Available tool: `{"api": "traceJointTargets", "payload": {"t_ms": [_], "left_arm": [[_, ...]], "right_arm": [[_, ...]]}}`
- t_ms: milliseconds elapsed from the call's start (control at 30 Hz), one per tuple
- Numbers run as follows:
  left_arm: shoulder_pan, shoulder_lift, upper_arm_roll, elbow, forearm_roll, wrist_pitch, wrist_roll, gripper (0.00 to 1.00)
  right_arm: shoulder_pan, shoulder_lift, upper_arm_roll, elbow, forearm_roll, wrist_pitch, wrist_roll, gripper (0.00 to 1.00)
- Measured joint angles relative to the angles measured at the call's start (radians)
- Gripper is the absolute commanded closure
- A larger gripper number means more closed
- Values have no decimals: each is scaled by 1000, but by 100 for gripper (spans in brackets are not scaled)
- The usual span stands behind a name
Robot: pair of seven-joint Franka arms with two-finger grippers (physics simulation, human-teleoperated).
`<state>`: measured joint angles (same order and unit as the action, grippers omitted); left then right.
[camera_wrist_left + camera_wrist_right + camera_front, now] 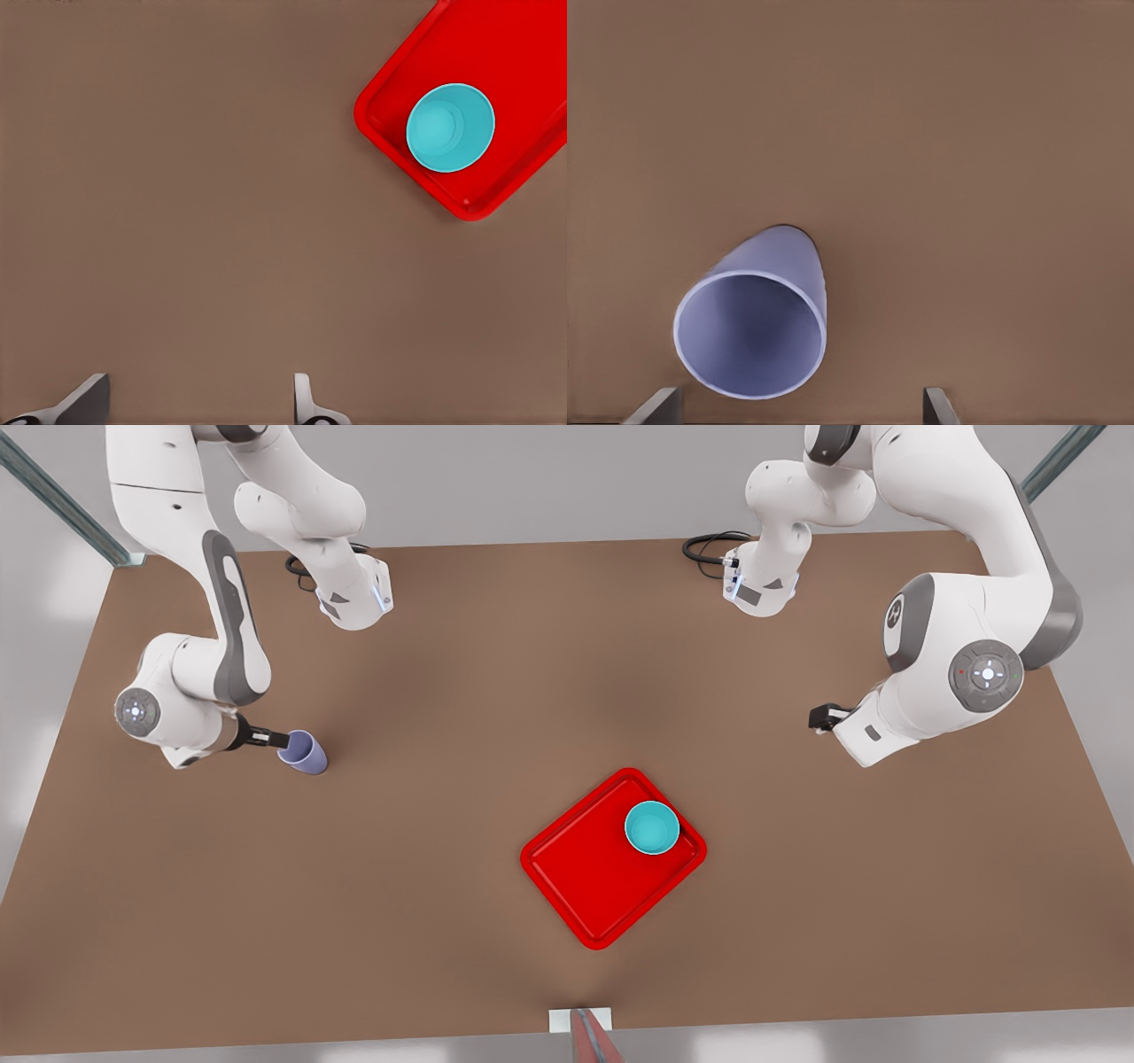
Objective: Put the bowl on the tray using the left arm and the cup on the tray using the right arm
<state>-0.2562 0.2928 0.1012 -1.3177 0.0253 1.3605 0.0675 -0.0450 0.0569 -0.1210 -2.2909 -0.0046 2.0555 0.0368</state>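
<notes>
The teal bowl sits in the red tray's corner nearest the front view's right. In the left wrist view the bowl and tray lie well ahead of my open left gripper. That left gripper hovers over bare table at the front view's right, holding nothing. The lavender cup stands on the table at the front view's left. My right gripper is right beside it. In the right wrist view the cup sits between the spread fingers of the open right gripper, nearer one finger.
The brown table stretches wide around the tray. Black cables lie by the arm bases at the back edge. A small white block sits at the front edge.
</notes>
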Motion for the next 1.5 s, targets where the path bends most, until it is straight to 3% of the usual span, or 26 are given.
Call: {"api": "traceJointTargets", "payload": {"t_ms": [1033, 1067, 1100, 1167, 1200, 1500], "left_arm": [[0, 5, 2, -2, 2, -3, 0, 0], [0, 5, 2, -2, 2, -3, 0, 0], [0, 5, 2, -2, 2, -3, 0, 0], [0, 5, 2, -2, 2, -3, 0, 0], [0, 5, 2, -2, 2, -3, 0, 0], [0, 5, 2, -3, 2, -8, 0, 0]], "right_arm": [[-21, 106, 0, -54, 0, 111, -2, 0], [-21, 106, 0, -53, 0, 109, -2, 6], [-20, 106, 0, -52, 0, 109, -2, 58], [-20, 106, 0, -52, 0, 110, 0, 73], [-19, 106, 0, -52, 1, 111, 1, 79], [-18, 132, 0, -49, 3, 100, 1, 79]]}}
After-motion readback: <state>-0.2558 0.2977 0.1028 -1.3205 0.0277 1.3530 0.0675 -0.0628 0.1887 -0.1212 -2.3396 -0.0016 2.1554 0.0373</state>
